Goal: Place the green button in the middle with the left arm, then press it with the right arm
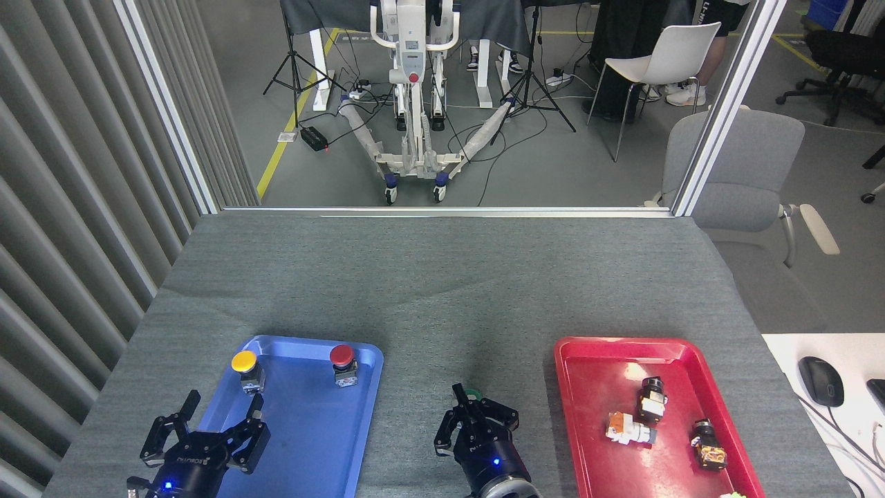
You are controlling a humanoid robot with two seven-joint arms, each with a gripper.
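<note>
Green button barely visible: only a sliver of green cap peeking out behind the tip of the right gripper, down on the grey fabric of the middle between the two trays. Right gripper low over that spot, fingers drawn together into a point right at the cap; impossible to tell whether touching it, and too dark and end-on to judge whether closed fully. Left gripper at the near left, over the left edge of the blue tray, fingers spread wide with nothing between them, right-hand fingertip just below the yellow button but apart from it. Yellow button upright in the far left corner of the blue tray, red button upright in the far right corner, the two well apart. Red tray off to the right, holding several small parts lying on their sides: a dark one, a white and orange one, another dark one. Computer mouse on a white surface beyond the table's right edge. Grey chair past the far right corner of the table.
</note>
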